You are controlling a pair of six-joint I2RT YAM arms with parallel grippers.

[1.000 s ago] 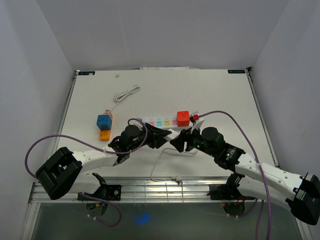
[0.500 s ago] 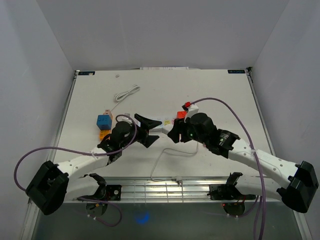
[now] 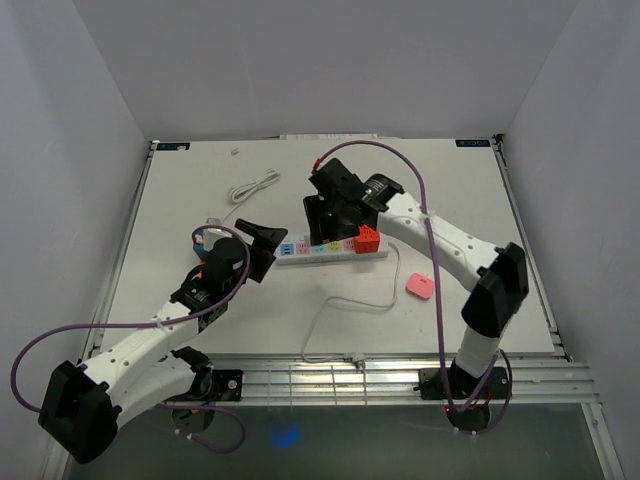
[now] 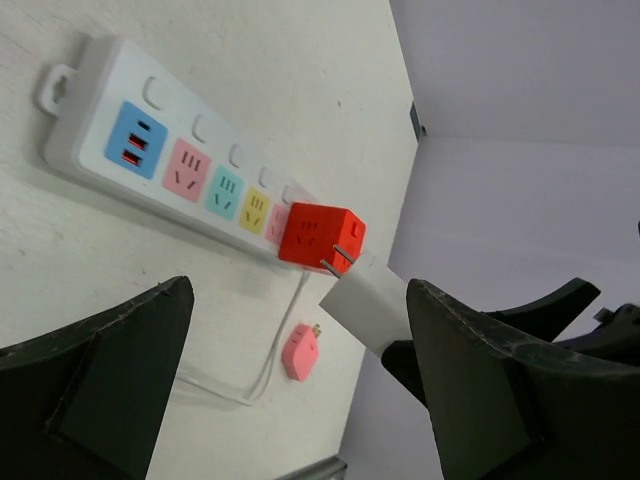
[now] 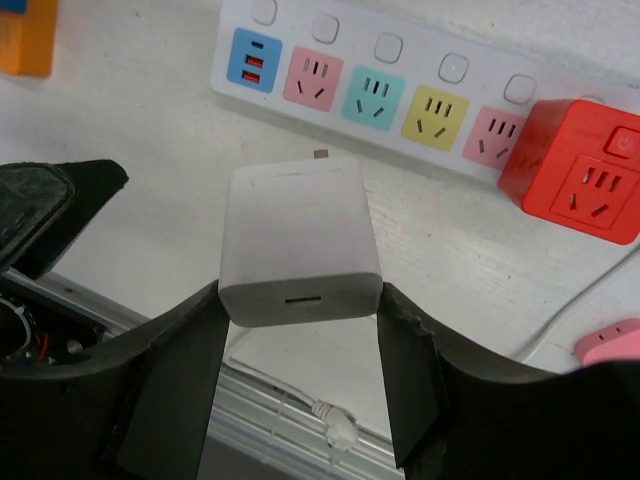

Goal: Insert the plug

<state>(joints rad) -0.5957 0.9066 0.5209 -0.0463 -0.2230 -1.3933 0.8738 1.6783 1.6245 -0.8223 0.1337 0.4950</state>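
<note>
Your right gripper (image 5: 300, 292) swung over the power strip (image 5: 355, 50), pinching the white plug (image 5: 298, 235), unseen from above. Your left gripper (image 4: 300, 288) spread wide.

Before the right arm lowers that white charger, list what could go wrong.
1. The white charger is pinched between the right jaws by its sides only; pushed down, it may tilt and miss the slots.
2. The red cube adapter crowds the neighbouring pink socket; the charger's body could hit it there.
3. The left jaws stand open, holding nothing, so the power strip lies unsteadied and might slide.
</note>
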